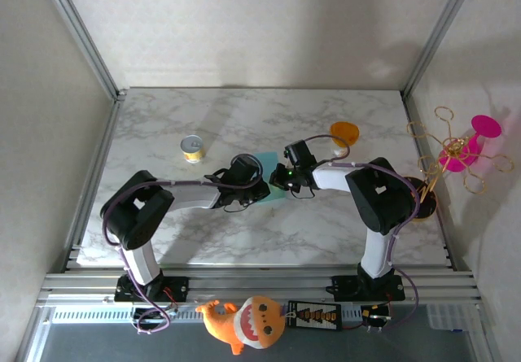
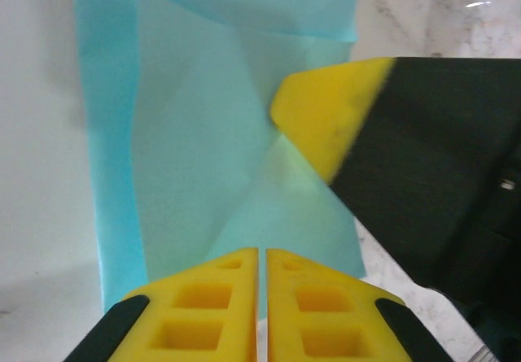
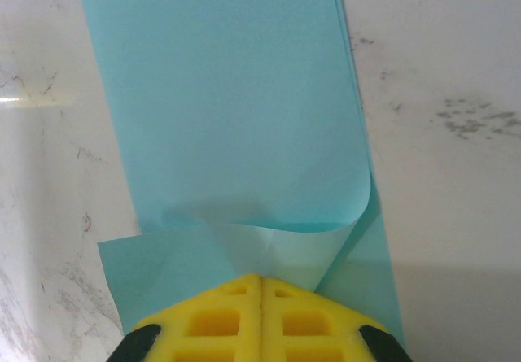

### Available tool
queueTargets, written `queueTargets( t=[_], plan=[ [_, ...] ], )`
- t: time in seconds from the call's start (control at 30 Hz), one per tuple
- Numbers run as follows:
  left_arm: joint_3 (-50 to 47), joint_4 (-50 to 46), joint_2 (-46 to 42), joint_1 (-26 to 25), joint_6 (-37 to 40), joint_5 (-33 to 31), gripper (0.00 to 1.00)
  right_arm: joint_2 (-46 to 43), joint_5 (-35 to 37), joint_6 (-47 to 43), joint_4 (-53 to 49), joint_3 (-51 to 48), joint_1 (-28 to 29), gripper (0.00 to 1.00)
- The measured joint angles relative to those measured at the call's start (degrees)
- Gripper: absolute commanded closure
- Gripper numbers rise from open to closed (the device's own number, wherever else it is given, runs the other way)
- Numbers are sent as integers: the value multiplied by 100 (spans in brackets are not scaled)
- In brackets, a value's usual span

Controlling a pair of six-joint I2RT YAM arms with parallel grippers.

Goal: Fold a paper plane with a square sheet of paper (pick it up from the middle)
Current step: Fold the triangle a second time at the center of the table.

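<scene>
**Top external view: both hands meet on the part-folded sheet at mid-desk**

From their bases at the near edge, the two arms reach forward and bend inward, elbows out to the sides, so the wrists converge at the middle of the desk (image 1: 326, 232). The square sheet of paper (image 1: 266, 161) lies there, flat on the marble between and under the two hands, with creases and overlapping layers already in it.

The left hand (image 1: 247, 175) comes in low from the left. In its wrist view the yellow fingers stand all but together, a hairline gap between them, at the sheet's near edge. I cannot tell whether any paper is caught between them.

The right hand (image 1: 277, 181) comes in from the opposite side, angled down, fingers pressed together with nothing seen between them. Its yellow tip rests on the paper where the diagonal creases meet, probably to pin the layers or flatten a fold. In its own wrist view a folded-over flap curls up just in front of that tip.

Farther back, well apart from the work, stand a small yellow can (image 1: 193, 148) to the left and an orange cup (image 1: 344, 132) to the right.
</scene>
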Motion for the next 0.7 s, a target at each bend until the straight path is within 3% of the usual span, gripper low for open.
queueTargets(
  t=[0.7],
  plan=[
    [0, -195, 118, 0, 9, -162, 92, 0, -2, 0, 0, 0, 0, 98]
  ],
)
